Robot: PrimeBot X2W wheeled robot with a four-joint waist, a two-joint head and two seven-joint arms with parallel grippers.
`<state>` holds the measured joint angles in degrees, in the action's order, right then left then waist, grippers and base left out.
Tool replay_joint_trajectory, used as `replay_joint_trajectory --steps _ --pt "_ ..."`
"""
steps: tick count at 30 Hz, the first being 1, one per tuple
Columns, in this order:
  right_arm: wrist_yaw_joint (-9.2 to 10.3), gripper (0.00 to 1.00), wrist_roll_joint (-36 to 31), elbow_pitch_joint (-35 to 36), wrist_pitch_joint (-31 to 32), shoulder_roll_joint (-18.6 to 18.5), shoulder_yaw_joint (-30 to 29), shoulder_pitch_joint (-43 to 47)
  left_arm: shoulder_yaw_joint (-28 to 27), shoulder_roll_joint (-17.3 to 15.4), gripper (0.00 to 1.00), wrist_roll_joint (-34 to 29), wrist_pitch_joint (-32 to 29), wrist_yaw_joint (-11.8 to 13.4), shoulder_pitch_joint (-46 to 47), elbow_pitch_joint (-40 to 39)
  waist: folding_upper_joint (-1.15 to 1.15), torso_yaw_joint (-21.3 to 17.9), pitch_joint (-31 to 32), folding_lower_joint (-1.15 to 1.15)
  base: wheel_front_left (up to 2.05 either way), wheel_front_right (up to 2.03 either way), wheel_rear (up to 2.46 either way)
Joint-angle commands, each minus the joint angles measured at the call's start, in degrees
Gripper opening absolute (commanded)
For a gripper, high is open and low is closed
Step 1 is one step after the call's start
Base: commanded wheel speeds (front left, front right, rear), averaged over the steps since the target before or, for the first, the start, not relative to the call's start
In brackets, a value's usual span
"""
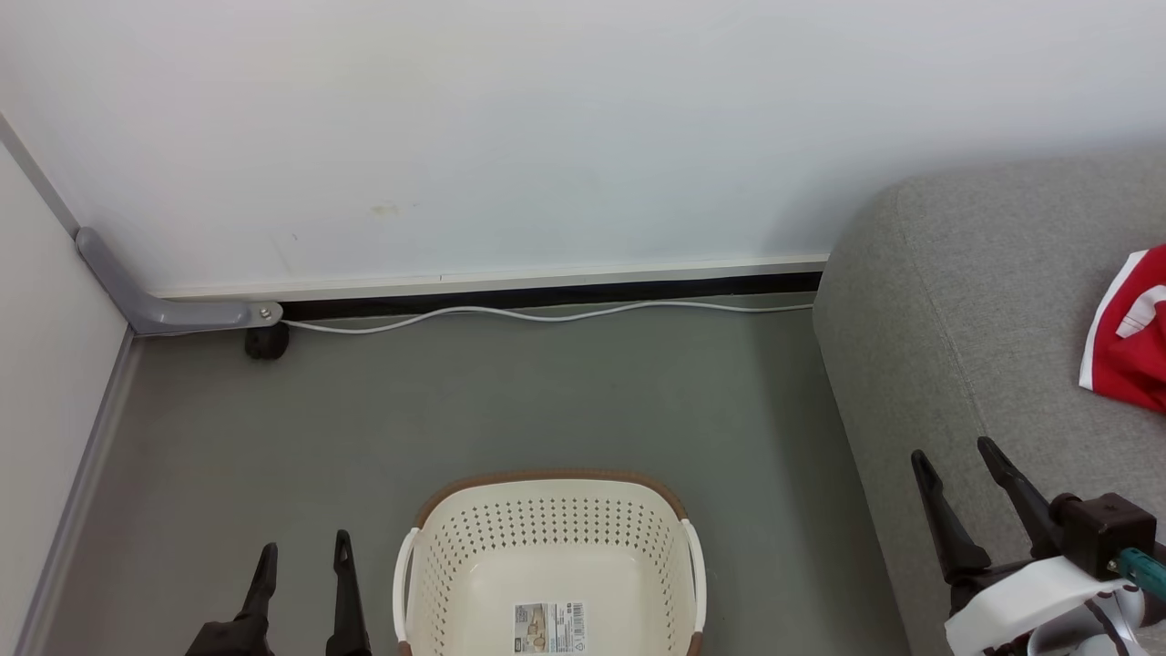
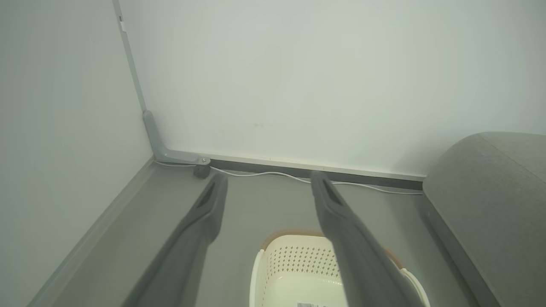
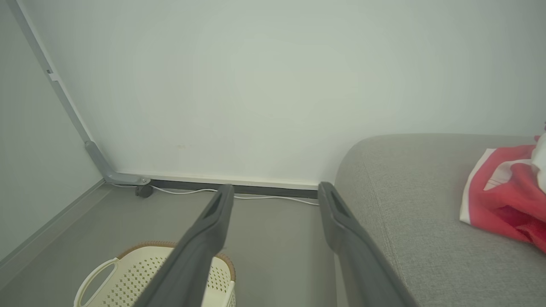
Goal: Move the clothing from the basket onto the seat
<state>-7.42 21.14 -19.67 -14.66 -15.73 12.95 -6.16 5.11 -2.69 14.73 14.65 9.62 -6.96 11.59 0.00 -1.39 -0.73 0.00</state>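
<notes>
– Head view, near end?
– Left gripper (image 1: 305, 542) and right gripper (image 1: 954, 450) both spread wide, holding nothing; basket (image 1: 547, 476) on floor (image 1: 273, 437) between them, paper label (image 1: 549, 627) on its bottom.
– Farther out?
– Clothing (image 1: 1125, 351) lies on seat (image 1: 911, 364), at right, well apart from basket; white cable (image 1: 547, 316) runs along wall (image 1: 547, 137) base.

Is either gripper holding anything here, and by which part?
Nothing is held. The left gripper and the right gripper both stand open and empty; the clothing lies on the seat, and the basket shows none inside.
</notes>
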Motion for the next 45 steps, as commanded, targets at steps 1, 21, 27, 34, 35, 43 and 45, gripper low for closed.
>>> replay_joint_trajectory --steps 1,21,27,34,35,43,45 --pt "-0.07 1.0 -0.3 0.9 -0.3 -0.8 0.5 -0.6 -1.4 -0.2 1.0 0.4 0.3 -0.1 1.0 -1.6 0.0 0.0 0.0 0.0 0.0 0.0 0.0" --pt "0.0 0.0 4.7 -2.3 1.3 2.5 -0.4 1.8 0.5 0.4 0.0 5.2 -1.3 -1.8 0.4 2.7 0.0 0.0 0.2 0.11 0.0 0.0 0.0" --pt "-0.01 0.0 8.8 -1.9 2.4 3.1 -1.5 1.6 -0.2 0.3 0.0 9.6 -2.5 -2.8 1.2 2.8 0.0 0.1 0.1 0.01 0.0 0.0 0.0" --pt "-0.01 0.0 12.8 -1.5 3.6 3.7 -2.5 1.5 -0.9 0.3 0.0 13.9 -3.7 -3.7 2.0 2.8 0.0 0.1 0.1 0.01 0.0 0.0 0.0" --pt "-0.01 0.0 13.4 -1.4 3.7 3.7 -2.7 1.5 -1.0 0.3 0.0 14.5 -3.8 -3.8 2.1 2.8 0.0 0.2 0.1 0.01 0.0 0.0 0.0" --pt "-0.02 0.0 18.0 -0.8 5.0 4.4 -3.9 1.4 -1.8 0.2 0.0 19.5 -5.2 -4.8 3.0 2.8 0.0 0.3 0.2 0.01 0.0 0.0 0.0" --pt "-0.02 0.0 19.1 -0.7 5.4 4.6 -4.2 1.3 -2.0 0.2 0.0 20.8 -5.5 -5.1 3.2 2.8 0.0 0.3 0.2 0.01 0.0 0.0 0.0"
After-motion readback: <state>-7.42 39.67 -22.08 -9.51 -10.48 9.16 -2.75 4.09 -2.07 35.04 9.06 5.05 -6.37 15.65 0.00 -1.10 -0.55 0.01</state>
